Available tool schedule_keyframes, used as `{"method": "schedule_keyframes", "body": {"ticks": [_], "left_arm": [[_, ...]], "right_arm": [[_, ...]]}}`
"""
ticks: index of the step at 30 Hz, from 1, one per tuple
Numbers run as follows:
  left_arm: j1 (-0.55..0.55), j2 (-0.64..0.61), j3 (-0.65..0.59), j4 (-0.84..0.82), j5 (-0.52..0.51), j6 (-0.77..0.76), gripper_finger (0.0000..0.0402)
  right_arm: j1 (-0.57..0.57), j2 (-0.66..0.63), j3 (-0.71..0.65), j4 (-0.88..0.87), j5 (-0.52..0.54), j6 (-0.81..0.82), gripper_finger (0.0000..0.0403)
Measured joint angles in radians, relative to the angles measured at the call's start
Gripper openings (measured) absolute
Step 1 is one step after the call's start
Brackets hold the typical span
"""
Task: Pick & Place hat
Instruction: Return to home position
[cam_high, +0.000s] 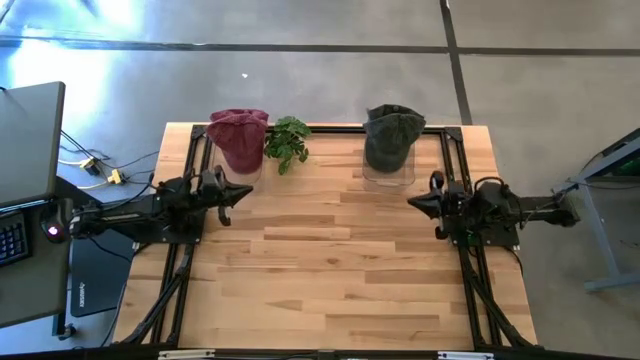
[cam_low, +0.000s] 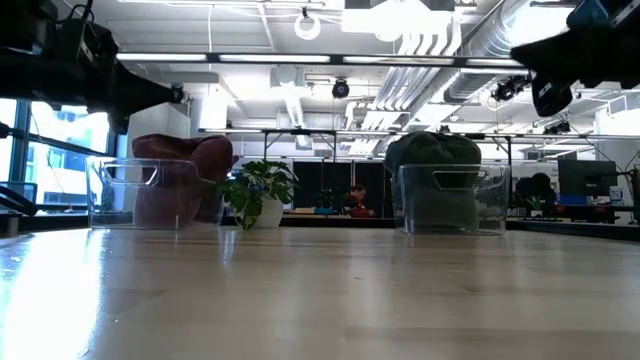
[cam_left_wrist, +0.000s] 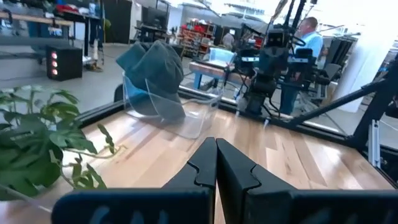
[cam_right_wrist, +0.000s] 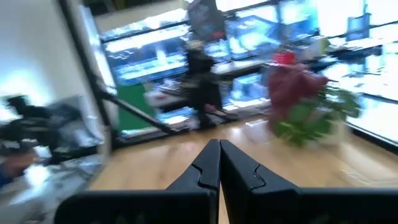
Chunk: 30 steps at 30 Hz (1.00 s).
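A maroon hat (cam_high: 238, 138) sits on a clear stand at the table's far left; it also shows in the low view as the maroon hat (cam_low: 180, 190) and in the right wrist view as the maroon hat (cam_right_wrist: 292, 84). A dark green hat (cam_high: 390, 138) sits on a second clear stand at the far right, seen too as the green hat (cam_low: 436, 160) and the green hat (cam_left_wrist: 154, 65). My left gripper (cam_high: 246, 194) hovers shut at mid-left, its tips (cam_left_wrist: 216, 144) closed. My right gripper (cam_high: 412, 203) hovers shut at mid-right, its tips (cam_right_wrist: 219, 144) closed.
A small potted plant (cam_high: 288, 143) stands between the two hats at the far edge, with its leaves (cam_left_wrist: 37, 143) close to the left arm. Black frame rails (cam_high: 455, 150) run along the table's sides. Bare wooden tabletop (cam_high: 330, 270) lies between the arms and toward the near edge.
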Motion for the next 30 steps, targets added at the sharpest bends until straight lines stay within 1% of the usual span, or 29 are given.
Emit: {"method": "schedule_keyframes", "body": {"ticks": [2, 3, 6, 8, 9, 13, 16, 20, 21, 26, 30], "left_arm": [[0.0, 0.002, 0.0, -0.001, 0.001, -0.002, 0.0], [0.0, 0.001, 0.0, -0.003, 0.001, -0.003, 0.0], [0.0, 0.007, -0.001, -0.001, 0.001, -0.003, 0.0], [0.0, 0.01, -0.001, -0.001, 0.0, -0.003, 0.0], [0.0, 0.013, -0.001, 0.001, -0.001, -0.003, 0.0], [0.0, 0.019, -0.002, -0.001, -0.003, -0.006, 0.0], [0.0, 0.019, -0.002, -0.001, -0.006, -0.006, 0.0], [0.0, 0.019, -0.002, -0.001, -0.011, 0.005, 0.0], [0.0, 0.019, -0.002, -0.001, -0.011, 0.006, 0.0], [0.0, 0.031, -0.002, -0.001, -0.011, 0.008, 0.0], [0.0, 0.053, -0.002, -0.002, 0.0, 0.024, 0.0]], "right_arm": [[-0.005, -0.01, 0.003, -0.041, 0.046, -0.018, 0.0001], [-0.004, -0.007, 0.0, -0.06, 0.051, -0.03, 0.0001], [-0.001, -0.009, -0.019, -0.024, 0.052, -0.041, 0.0001], [0.003, -0.012, -0.06, -0.003, 0.05, -0.043, 0.0001], [0.006, -0.011, -0.086, 0.037, 0.046, -0.055, 0.0001], [0.011, -0.009, -0.09, 0.042, 0.037, -0.077, 0.0], [0.01, -0.011, -0.09, 0.076, -0.016, -0.158, 0.0], [0.009, -0.01, -0.09, 0.059, -0.154, -0.222, 0.0], [0.009, -0.01, -0.09, 0.05, -0.168, -0.223, 0.0], [0.009, -0.01, -0.09, 0.008, -0.12, -0.24, 0.0], [0.009, 0.007, -0.09, 0.007, -0.102, -0.24, 0.0003]]}}
